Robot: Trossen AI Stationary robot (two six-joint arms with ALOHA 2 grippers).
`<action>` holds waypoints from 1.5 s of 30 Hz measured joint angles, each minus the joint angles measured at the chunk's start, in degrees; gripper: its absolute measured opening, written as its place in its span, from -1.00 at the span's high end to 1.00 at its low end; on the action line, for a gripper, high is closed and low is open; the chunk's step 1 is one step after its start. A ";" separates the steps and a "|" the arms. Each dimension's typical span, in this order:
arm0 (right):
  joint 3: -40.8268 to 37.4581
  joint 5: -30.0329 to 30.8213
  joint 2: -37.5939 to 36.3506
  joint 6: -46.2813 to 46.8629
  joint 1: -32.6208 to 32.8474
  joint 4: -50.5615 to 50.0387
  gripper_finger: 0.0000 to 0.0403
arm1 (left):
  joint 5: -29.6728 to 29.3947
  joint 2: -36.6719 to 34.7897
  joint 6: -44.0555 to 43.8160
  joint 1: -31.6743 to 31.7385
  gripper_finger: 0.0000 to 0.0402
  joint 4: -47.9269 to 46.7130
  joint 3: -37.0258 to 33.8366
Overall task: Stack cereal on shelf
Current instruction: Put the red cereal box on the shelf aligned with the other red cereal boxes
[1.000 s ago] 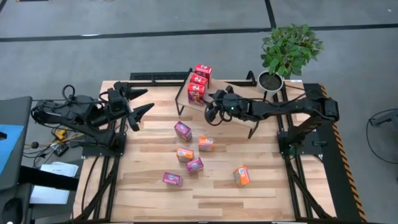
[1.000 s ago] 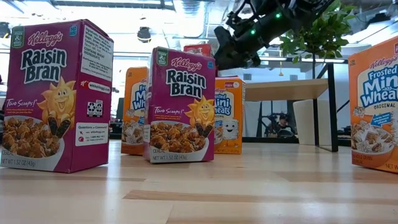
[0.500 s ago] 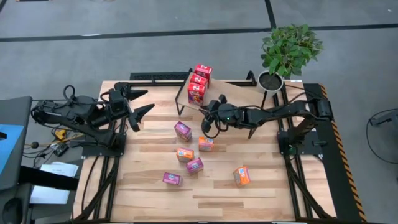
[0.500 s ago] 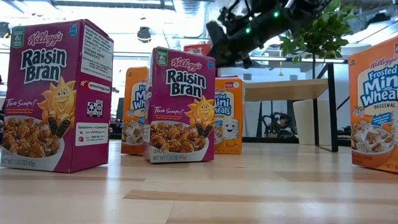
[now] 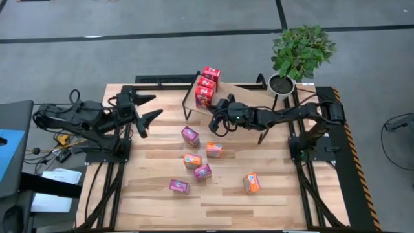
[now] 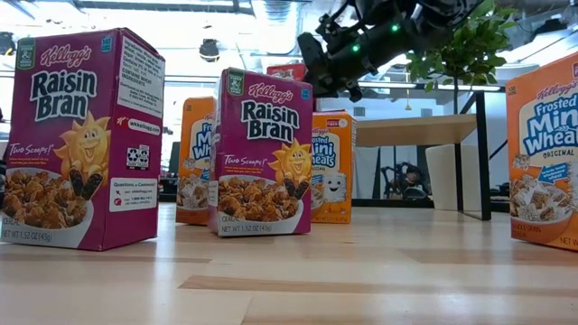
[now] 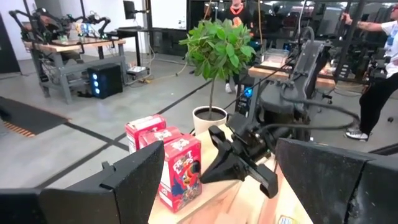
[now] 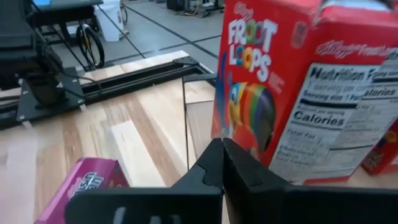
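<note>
Three red cereal boxes (image 5: 206, 87) stand upright on the left end of the shelf (image 5: 249, 94), a light board on black wire legs at the table's far side. Several magenta and orange cereal boxes (image 5: 189, 136) stand scattered on the tabletop nearer the front. My right gripper (image 5: 216, 123) is shut and holds nothing. It hovers by the shelf's near-left corner, just in front of the front red box (image 8: 261, 87). My left gripper (image 5: 152, 107) waits open above the table's left side, pointing toward the shelf.
A potted plant (image 5: 299, 55) stands at the far right corner behind the shelf. The loose boxes fill the middle of the table, with an orange one (image 5: 251, 183) apart at the near right. Bare wood lies along the near edge (image 5: 213, 217).
My right gripper has shut on nothing and has shifted a little toward the table's left, off the shelf's front edge. The boxes have stayed in place.
</note>
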 joint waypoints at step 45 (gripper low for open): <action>0.00 0.09 -0.02 -4.69 0.83 -2.37 0.89 | 36.38 37.26 12.10 30.16 1.00 14.51 -3.23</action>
